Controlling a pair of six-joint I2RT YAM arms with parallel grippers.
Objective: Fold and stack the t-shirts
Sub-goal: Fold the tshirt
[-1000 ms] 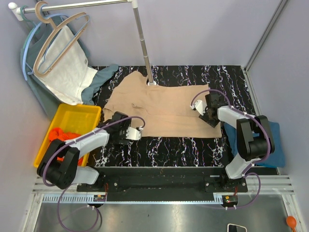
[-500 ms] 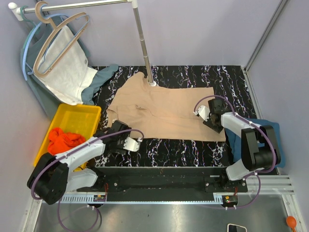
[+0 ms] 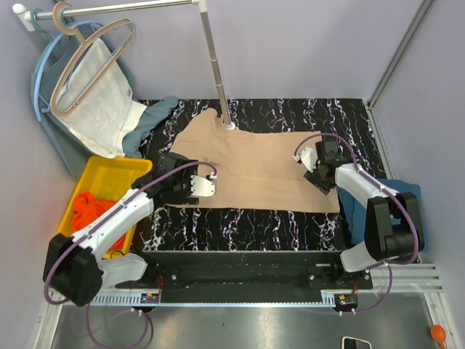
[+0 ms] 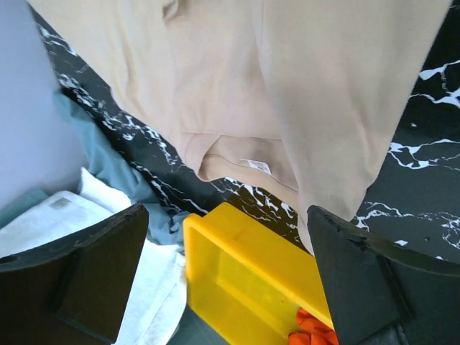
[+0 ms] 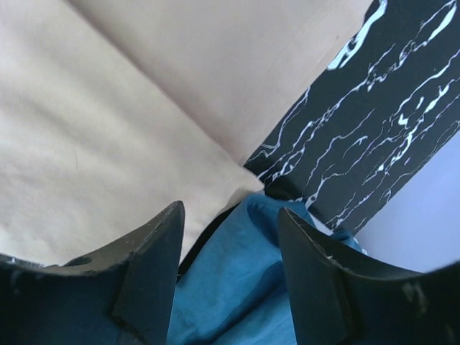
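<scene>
A beige t-shirt (image 3: 254,167) lies spread flat on the black marbled table (image 3: 240,222). My left gripper (image 3: 180,187) hovers at the shirt's near-left corner, jaws wide open and empty; in the left wrist view its fingers (image 4: 75,280) frame the yellow bin, below the beige shirt's (image 4: 237,86) folded edge and label. My right gripper (image 3: 323,180) stands over the shirt's right edge, open with nothing between its fingers (image 5: 154,262). Below it show the beige hem (image 5: 108,136) and a teal-blue t-shirt (image 5: 244,287), which lies off the table's right side (image 3: 410,211). An orange-red t-shirt (image 3: 89,207) sits in the yellow bin (image 3: 116,174).
A metal pole (image 3: 216,65) stands on the table at the shirt's far edge. A white cloth (image 3: 102,98) on hangers and a grey-green garment (image 3: 156,116) hang at the back left. The yellow bin (image 4: 251,273) sits against the table's left side.
The right gripper pulled the beige shirt's right edge outward, then opened and let it go. The left arm dipped toward the near edge, then came back to the shirt's left corner.
</scene>
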